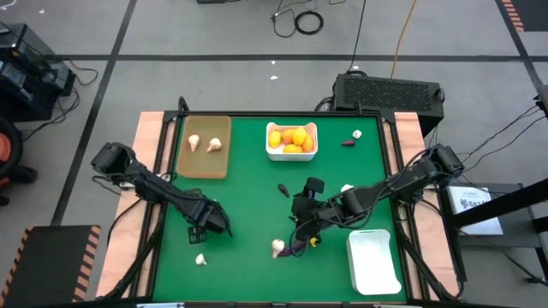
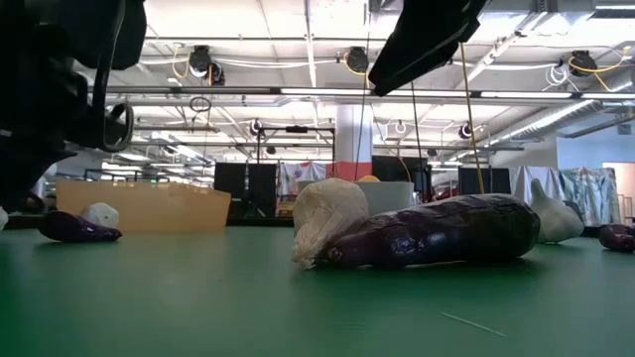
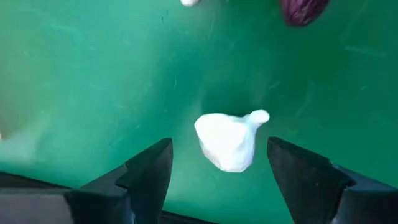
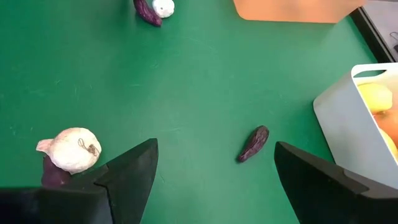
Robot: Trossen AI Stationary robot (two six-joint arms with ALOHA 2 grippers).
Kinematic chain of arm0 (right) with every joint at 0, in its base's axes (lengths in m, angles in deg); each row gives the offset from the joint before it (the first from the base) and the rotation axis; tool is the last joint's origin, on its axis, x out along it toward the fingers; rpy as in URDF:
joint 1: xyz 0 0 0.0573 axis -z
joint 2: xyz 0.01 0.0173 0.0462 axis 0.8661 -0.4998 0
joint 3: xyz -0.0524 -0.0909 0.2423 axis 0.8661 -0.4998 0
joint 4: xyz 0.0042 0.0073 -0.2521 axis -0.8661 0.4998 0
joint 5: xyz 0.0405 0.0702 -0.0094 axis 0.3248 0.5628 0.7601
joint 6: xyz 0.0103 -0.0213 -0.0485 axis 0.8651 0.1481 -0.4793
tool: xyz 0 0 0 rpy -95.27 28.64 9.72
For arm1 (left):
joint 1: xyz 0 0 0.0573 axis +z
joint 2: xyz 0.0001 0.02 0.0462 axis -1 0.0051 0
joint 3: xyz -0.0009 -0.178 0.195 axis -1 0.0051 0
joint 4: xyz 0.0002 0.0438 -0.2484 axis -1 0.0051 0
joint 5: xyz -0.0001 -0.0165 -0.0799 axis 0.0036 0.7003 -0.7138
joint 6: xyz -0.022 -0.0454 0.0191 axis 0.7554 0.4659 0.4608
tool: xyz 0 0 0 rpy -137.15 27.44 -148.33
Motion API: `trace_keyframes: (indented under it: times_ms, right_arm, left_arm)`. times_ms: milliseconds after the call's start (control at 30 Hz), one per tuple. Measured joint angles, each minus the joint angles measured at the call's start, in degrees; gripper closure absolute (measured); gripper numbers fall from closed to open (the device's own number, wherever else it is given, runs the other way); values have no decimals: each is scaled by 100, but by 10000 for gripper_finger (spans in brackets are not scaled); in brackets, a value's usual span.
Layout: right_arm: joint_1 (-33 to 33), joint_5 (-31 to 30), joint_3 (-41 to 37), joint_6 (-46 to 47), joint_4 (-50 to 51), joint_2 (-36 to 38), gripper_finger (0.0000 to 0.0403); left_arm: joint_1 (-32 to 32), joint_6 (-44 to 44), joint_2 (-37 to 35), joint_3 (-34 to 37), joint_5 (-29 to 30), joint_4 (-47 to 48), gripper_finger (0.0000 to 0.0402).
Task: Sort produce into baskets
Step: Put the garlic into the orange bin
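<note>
My left gripper (image 1: pixel 208 228) is open over the near left of the green mat. Its fingers stand on either side of a white garlic bulb (image 3: pixel 230 140) that lies on the mat, with a gap on both sides. My right gripper (image 1: pixel 304 221) is open and empty above the middle of the mat. A long purple eggplant (image 2: pixel 437 233) lies on the mat against another garlic bulb (image 2: pixel 327 218), just near of my right gripper; that bulb also shows in the right wrist view (image 4: pixel 69 149). A small purple piece (image 4: pixel 253 143) lies ahead of the right fingers.
A tan tray (image 1: pixel 203 162) at the far left holds two garlic bulbs. A white bin (image 1: pixel 291 154) at the far middle holds orange-yellow fruits. An empty white bin (image 1: pixel 372 261) stands at the near right. A white bulb (image 1: pixel 357 134) and a purple piece (image 1: pixel 348 143) lie far right.
</note>
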State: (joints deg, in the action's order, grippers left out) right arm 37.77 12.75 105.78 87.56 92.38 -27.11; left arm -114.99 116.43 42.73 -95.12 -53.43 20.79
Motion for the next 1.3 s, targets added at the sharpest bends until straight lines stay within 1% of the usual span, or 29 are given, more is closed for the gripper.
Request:
trace_keyframes:
  times_ms: [133,667,767,1067,1133,1233,1300]
  right_arm:
    - [0,1,0,0,-1,0,90]
    - [1,1,0,-2,0,0,90]
    - [2,1,0,-2,1,0,90]
    - [2,-1,0,-33,-1,0,90]
    - [1,0,0,-46,-1,0,90]
    - [2,-1,0,-46,-1,0,90]
    - [2,-1,0,-50,-1,0,90]
  left_arm:
    - [0,0,95,0,-96,-50,132]
    - [0,-2,262,0,9,-70,136]
    - [0,-2,263,0,9,-70,154]
    - [2,-7,262,0,0,-55,233]
    - [2,-44,262,-4,-87,-28,247]
    - [2,-165,262,-122,-190,214,261]
    - [2,-251,249,-275,-143,496,266]
